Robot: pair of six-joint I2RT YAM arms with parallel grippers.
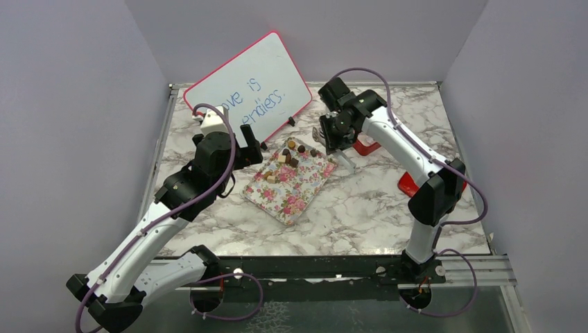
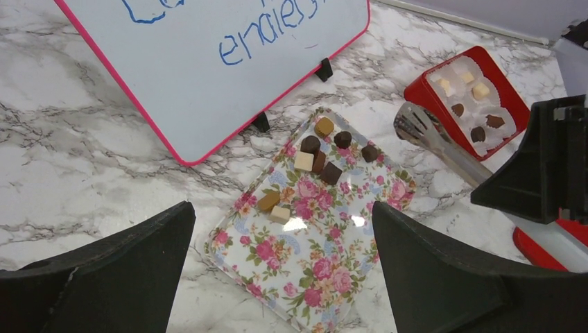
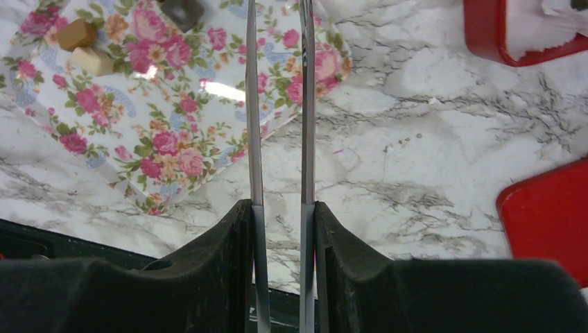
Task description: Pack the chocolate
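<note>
Top external view: we list a marble tabletop (image 1: 374,201) carrying a floral tray (image 2: 326,257), a red box (image 2: 418,92) and a propped whiteboard (image 1: 249,83). Chocolate (image 2: 317,161): loose pieces, dark, mid-brown and cream, lie clustered on the tray's far end, with two set apart nearer its middle; several more rest in the white cups of the red box. Left pincer (image 2: 283,208): fingers wide apart, holding nothing, hovering left of the tray. Right pincer (image 3: 280,211): clamped on metal tongs (image 3: 253,104), whose two arms stand slightly apart, tips between tray and box, just beside the box.
</note>
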